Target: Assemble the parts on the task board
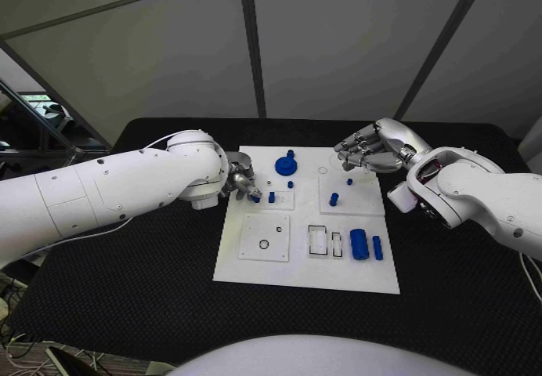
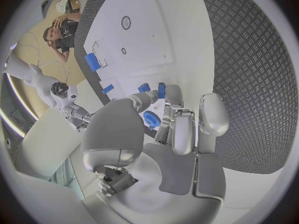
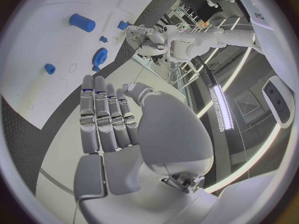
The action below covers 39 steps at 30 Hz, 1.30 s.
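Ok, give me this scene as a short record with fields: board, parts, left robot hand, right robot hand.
board: white task board in the middle of the black table
parts: blue gear near the far edge; large blue cylinder with a thinner blue pin beside it on the right side of the near half
left robot hand: left robot hand at the board's left edge, fingers beside a small blue piece; a grip cannot be told
right robot hand: right robot hand over the far right corner, fingers apart, holding nothing

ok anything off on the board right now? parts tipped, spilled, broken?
Nothing stands out. The task board lies flat on the table, and the blue parts, such as the gear and large cylinder, sit on it. No visible damage.
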Tool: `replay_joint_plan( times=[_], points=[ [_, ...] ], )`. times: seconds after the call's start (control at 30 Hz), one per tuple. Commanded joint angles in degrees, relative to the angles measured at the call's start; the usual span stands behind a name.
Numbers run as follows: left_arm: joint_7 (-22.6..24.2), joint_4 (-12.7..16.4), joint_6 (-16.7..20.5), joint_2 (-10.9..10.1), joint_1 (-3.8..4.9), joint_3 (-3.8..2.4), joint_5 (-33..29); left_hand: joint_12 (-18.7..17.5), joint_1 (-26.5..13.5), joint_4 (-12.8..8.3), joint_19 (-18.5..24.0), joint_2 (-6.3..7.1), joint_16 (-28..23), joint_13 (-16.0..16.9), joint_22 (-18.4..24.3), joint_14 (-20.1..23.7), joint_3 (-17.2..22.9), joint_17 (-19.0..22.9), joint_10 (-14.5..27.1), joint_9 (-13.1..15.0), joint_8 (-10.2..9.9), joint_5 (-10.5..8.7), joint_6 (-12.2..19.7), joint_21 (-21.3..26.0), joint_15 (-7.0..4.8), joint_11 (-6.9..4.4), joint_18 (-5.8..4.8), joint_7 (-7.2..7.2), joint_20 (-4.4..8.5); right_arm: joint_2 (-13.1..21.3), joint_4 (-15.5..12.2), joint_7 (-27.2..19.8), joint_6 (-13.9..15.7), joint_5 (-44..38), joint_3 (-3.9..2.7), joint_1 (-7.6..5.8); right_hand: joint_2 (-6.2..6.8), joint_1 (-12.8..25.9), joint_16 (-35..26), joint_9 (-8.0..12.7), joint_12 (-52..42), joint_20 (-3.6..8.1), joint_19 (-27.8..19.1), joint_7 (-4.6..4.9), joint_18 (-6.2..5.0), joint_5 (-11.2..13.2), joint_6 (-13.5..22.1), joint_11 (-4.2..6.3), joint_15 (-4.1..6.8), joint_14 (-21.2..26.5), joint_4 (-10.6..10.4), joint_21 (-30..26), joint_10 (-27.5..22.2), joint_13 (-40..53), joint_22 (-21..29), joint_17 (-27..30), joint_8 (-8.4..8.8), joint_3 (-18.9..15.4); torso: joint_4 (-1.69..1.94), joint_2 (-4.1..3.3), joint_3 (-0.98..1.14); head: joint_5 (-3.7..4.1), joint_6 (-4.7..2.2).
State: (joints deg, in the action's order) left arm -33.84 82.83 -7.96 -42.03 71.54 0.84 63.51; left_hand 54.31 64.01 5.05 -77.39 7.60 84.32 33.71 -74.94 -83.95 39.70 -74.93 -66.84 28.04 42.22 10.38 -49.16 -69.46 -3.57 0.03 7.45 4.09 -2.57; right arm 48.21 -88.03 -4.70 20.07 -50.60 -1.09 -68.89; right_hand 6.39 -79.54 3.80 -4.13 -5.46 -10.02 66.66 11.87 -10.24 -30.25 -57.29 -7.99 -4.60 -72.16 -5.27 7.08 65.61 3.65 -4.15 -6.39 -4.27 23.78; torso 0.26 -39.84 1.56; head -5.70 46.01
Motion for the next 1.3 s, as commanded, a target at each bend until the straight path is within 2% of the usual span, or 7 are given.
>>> replay_joint_plan(
  times=[0.03, 0.2, 0.6, 0.7, 0.8, 1.03, 1.3],
  points=[
    [-0.56, -0.22, -1.46, 0.4, -0.08, 0.16, 0.36, -0.38, 0.12, -7.23, -0.27, -0.62, -0.33, -0.08, 0.04, -2.82, 7.45, -5.0, -0.44, 0.05, 0.17, 0.13, -0.07, -0.15, -0.26, -0.69, -2.18, -0.46, -0.06, -0.03, -0.15, -0.21, -0.24, -0.16, -0.05, -0.09, 0.13, 0.25, -0.14, 0.08, 0.21, -0.11, -0.08, 0.18, -0.09, -0.03, 0.13, -0.12, -0.13, 0.21, 0.11, -0.26, -0.14, -0.06, 0.02, 0.09, 0.27, 0.3, -0.03, -0.03, 0.03, 0.02, 0.08],
    [-0.7, -0.65, -2.42, 0.96, -0.09, 0.37, 0.35, -0.35, -0.05, -7.2, -0.26, -0.62, -0.37, -0.03, 0.04, -2.81, 7.49, -4.94, -0.49, 0.04, 0.2, 0.15, -0.06, -0.13, -0.26, -0.68, -2.18, -0.46, -0.05, -0.03, -0.2, -0.19, -0.26, -0.16, -0.05, -0.09, 0.13, 0.25, -0.14, 0.08, 0.21, -0.11, -0.08, 0.18, -0.09, -0.03, 0.13, -0.12, -0.13, 0.21, 0.11, -0.26, -0.14, -0.06, 0.02, 0.09, 0.27, 0.3, -0.1, -0.08, 0.04, 0.09, 0.16],
    [-1.09, -1.62, -5.26, 1.53, -0.09, 0.68, 0.31, -0.71, -3.71, -5.78, -0.06, -0.49, -0.64, -0.65, 0.09, -2.83, 6.2, -4.66, -0.77, -0.2, 0.6, -0.05, -0.47, 0.38, -0.38, -0.93, -2.11, -0.96, 0.02, 0.11, -0.23, -0.1, -0.5, -0.16, -0.05, -0.09, 0.13, 0.22, -0.15, 0.09, 0.26, -0.12, -0.11, 0.19, -0.08, -0.13, 0.17, -0.14, -0.14, 0.25, 0.21, -0.28, -0.19, -0.06, 0.02, 0.12, 0.29, 0.41, -0.01, 0.01, 0.01, 0.31, 0.34],
    [-1.24, -1.76, -5.28, 1.63, -0.09, 0.7, 0.31, -0.59, -4.9, -5.18, -0.14, -0.5, -0.6, -0.56, -0.01, -2.9, 5.67, -4.72, -0.96, -0.4, 0.59, -0.09, -0.74, 0.37, -0.48, -1.05, -2.14, -1.13, 0.09, 0.18, -0.32, -0.08, -0.56, -0.16, -0.05, -0.09, 0.13, 0.22, -0.15, 0.09, 0.26, -0.12, -0.11, 0.19, -0.08, -0.13, 0.17, -0.14, -0.14, 0.25, 0.21, -0.28, -0.19, -0.06, 0.02, 0.12, 0.29, 0.41, -0.02, -0.01, 0.02, 0.3, 0.31],
    [-1.53, -1.87, -5.09, 1.72, -0.09, 0.72, 0.07, -0.44, -6.47, -4.06, -0.16, -0.89, -0.61, -0.46, -0.03, -2.93, 5.02, -4.71, -1.12, -0.69, 0.47, -1.58, -1.02, 0.48, -0.53, -1.11, -2.14, -1.23, 0.15, 0.26, -0.39, -0.07, -0.58, -0.16, -0.05, -0.09, 0.12, 0.22, -0.16, 0.09, 0.29, -0.12, -0.13, 0.19, -0.07, -0.18, 0.19, -0.16, -0.16, 0.28, 0.24, -0.3, -0.23, -0.06, 0.02, 0.14, 0.3, 0.46, -0.07, -0.04, 0.03, 0.37, 0.27],
    [-1.72, -2.16, -4.15, 2.01, -0.09, 0.74, -0.21, -0.01, -8.9, -2.49, -0.34, -1.17, -0.53, -0.1, -0.2, -3.02, 3.9, -4.84, -1.28, -1.21, 0.26, -2.55, -1.59, 0.5, -0.61, -1.18, -2.18, -1.31, 0.24, 0.41, -0.49, 0.03, -0.61, -0.16, -0.05, -0.09, 0.12, 0.22, -0.16, 0.09, 0.29, -0.12, -0.13, 0.19, -0.07, -0.18, 0.19, -0.16, -0.16, 0.28, 0.24, -0.3, -0.23, -0.06, 0.02, 0.14, 0.3, 0.46, 0.01, -0.04, 0.03, 0.43, 0.33],
    [-1.57, -2.3, -3.74, 2.2, -0.09, 0.75, -0.25, 0.45, -9.29, -2.29, -0.55, -1.2, -0.34, 0.46, -0.45, -3.14, 3.53, -5.14, -1.59, -1.3, 0.29, -2.64, -1.86, 0.22, -0.64, -1.24, -2.26, -1.4, 0.26, 0.47, -0.54, 0.08, -0.61, -0.16, -0.05, -0.09, 0.12, 0.26, -0.17, 0.1, 0.33, -0.14, -0.17, 0.2, -0.06, -0.23, 0.22, -0.18, -0.19, 0.33, 0.26, -0.33, -0.27, -0.06, 0.03, 0.17, 0.32, 0.52, -0.02, -0.02, 0.02, 0.56, 0.38]
  ],
)
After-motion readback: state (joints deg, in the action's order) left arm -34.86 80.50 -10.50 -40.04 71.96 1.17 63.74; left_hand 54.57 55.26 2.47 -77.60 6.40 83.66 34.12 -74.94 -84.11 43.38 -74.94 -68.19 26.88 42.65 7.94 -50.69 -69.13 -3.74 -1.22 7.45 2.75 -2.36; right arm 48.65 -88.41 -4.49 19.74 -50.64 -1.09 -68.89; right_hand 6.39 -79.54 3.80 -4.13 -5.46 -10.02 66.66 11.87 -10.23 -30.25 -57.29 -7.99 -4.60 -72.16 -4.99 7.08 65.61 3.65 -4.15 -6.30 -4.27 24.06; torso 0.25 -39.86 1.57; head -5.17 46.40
